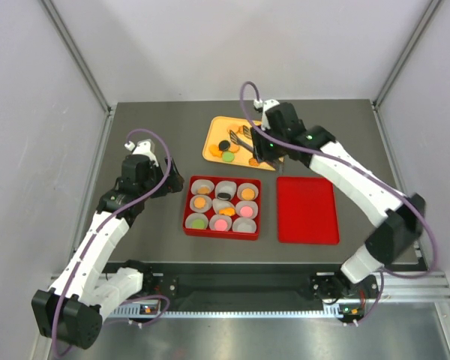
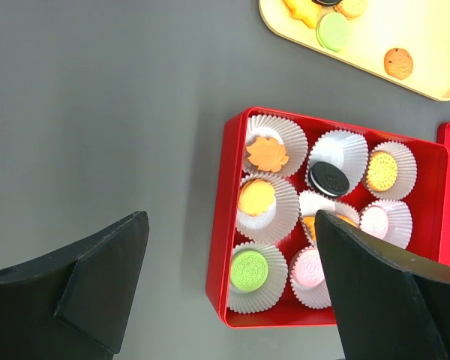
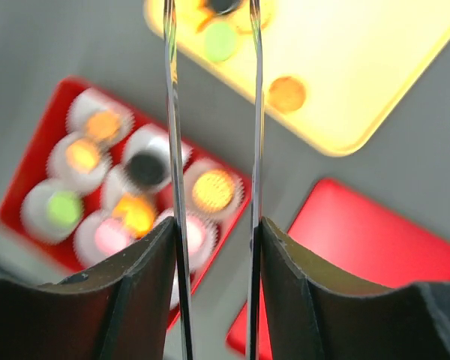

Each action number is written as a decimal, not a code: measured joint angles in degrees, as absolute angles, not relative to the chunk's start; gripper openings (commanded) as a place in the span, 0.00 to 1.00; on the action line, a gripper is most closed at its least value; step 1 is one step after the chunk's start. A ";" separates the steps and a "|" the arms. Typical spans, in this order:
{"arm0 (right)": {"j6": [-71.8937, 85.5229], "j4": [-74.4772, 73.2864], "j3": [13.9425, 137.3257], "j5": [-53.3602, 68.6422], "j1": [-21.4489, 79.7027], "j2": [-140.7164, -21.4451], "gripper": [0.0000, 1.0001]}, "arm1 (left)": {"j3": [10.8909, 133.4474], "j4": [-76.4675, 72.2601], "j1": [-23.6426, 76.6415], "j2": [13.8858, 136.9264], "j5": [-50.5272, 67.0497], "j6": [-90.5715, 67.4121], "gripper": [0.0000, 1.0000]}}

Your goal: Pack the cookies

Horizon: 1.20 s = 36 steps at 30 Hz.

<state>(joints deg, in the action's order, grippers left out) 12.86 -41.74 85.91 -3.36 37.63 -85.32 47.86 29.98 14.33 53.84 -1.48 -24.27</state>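
On the grey table (image 1: 150, 124), the right gripper (image 3: 214, 240), clamped on thin tongs (image 3: 174, 150), hangs over the far tray (image 1: 211, 139), nearest the loose cookies (image 1: 227, 155) just left of it, while the left gripper (image 2: 231, 225) gapes wide.

- A robotics lab test cell: plain pale panel walls (image 1: 30, 112) close in the left, far and right edges of a dark grey matte surface (image 1: 150, 225).
- Bare aluminium frame struts (image 1: 75, 52) rise from its far corners.
- Two white-and-black robot arms (image 1: 97, 240) stand bolted to a slotted metal rail (image 1: 240, 309) along the near edge.
- Purple cables (image 1: 168, 161) loop loosely over the arms.
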 measured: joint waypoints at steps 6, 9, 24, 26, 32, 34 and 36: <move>11.29 -41.17 97.30 -7.49 34.44 -103.07 0.45 | 47.86 29.98 14.33 53.82 -1.30 -24.27 0.97; 10.98 -41.17 101.14 -8.36 33.04 -108.75 0.44 | 47.86 29.98 14.28 53.84 -1.28 -24.27 0.97; 10.68 -40.21 103.44 -10.41 32.14 -114.56 0.44 | 47.86 29.98 14.26 53.87 -1.06 -24.27 0.97; 10.48 -40.10 104.92 -11.05 32.12 -116.27 0.44 | 47.86 29.98 14.22 53.87 -1.08 -24.27 0.97; 10.07 -39.72 108.27 -11.94 32.03 -121.34 0.44 | 47.86 29.98 14.22 53.87 -1.08 -24.27 0.97; 10.00 -39.64 109.27 -12.12 31.99 -122.76 0.44 | 47.86 29.98 14.22 53.87 -1.08 -24.27 0.97; 10.02 -39.44 109.67 -12.32 31.94 -123.72 0.44 | 47.86 29.98 14.22 53.87 -1.08 -24.27 0.97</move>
<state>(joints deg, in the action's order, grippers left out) 10.02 -39.44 109.67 -12.32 31.94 -123.72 47.86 29.98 14.22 53.87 -1.08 -24.27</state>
